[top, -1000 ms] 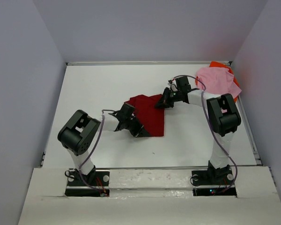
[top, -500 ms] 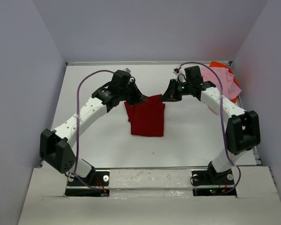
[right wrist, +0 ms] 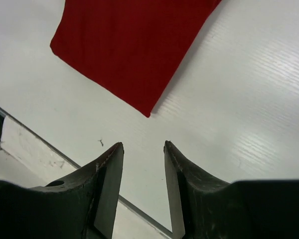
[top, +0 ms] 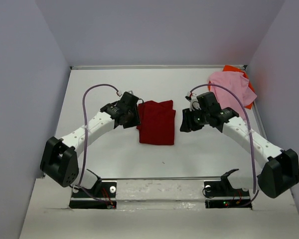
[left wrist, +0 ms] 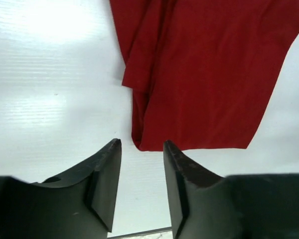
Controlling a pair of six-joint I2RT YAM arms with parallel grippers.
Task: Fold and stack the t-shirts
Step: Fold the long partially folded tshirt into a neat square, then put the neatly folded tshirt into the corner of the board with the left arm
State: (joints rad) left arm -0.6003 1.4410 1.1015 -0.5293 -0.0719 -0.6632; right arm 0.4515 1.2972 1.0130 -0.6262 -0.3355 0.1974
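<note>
So I just let go with both: my left pincer and right pincer were clamped on the dark red cloth t-shirt a second ago, now both are spread, empty and backed off either side of it. It lies mid-bench only partly folded, a flap sticking out on the left, so I'd not call that one done yet, with the crumpled light pink t-shirt and the bright orange t-shirt peeking out behind it still heaped in the far right corner. Plain white bench, grey walls close on three sides

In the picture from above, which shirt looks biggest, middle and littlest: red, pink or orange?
1 and 2, too close to rank: dark red t-shirt and light pink t-shirt.
3, smallest: orange t-shirt, only slivers showing past the pink one.
</note>
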